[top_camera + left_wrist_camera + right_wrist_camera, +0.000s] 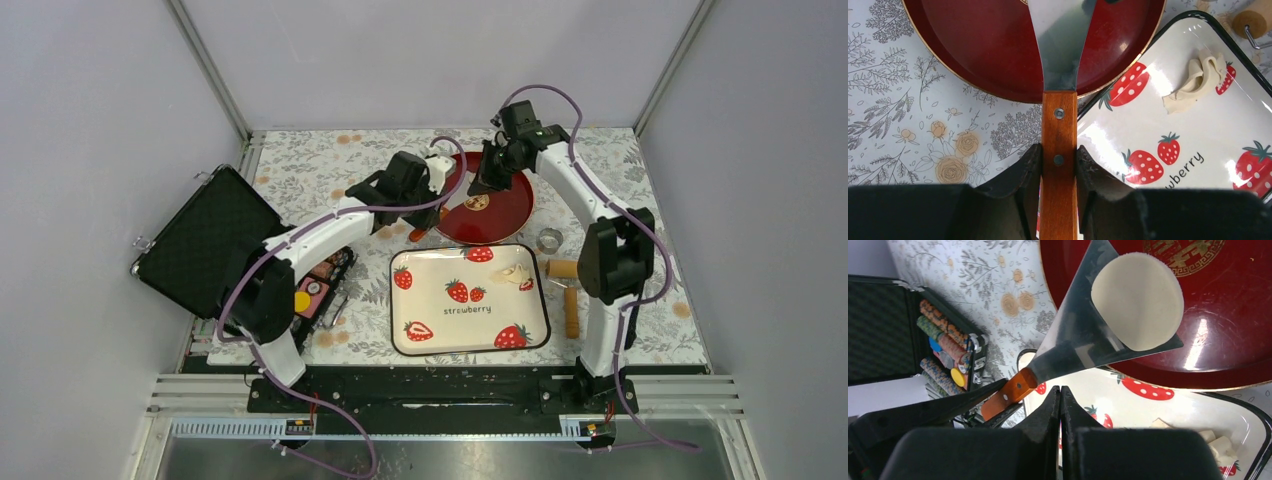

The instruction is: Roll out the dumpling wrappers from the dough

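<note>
My left gripper [1059, 150] is shut on the wooden handle [1059, 125] of a metal spatula, whose blade [1073, 340] reaches over the red plate [1228, 315]. A round pale dumpling wrapper [1138, 300] lies flat on the blade's tip, next to the plate's gold emblem. My right gripper [1060, 390] is shut and empty, hovering above the blade and the plate's near rim. In the top view it [480, 185] sits over the plate [505, 215], with the left gripper [425, 208] at the plate's left. A ragged dough scrap [1198, 75] lies on the strawberry tray [1198, 135].
The strawberry tray [450, 320] sits at the front centre with the dough scrap [517, 273] in its far right corner. A metal ring cutter [549, 239] and a wooden roller [568, 290] lie right of it. An open black case [205, 240] of chips stands at the left.
</note>
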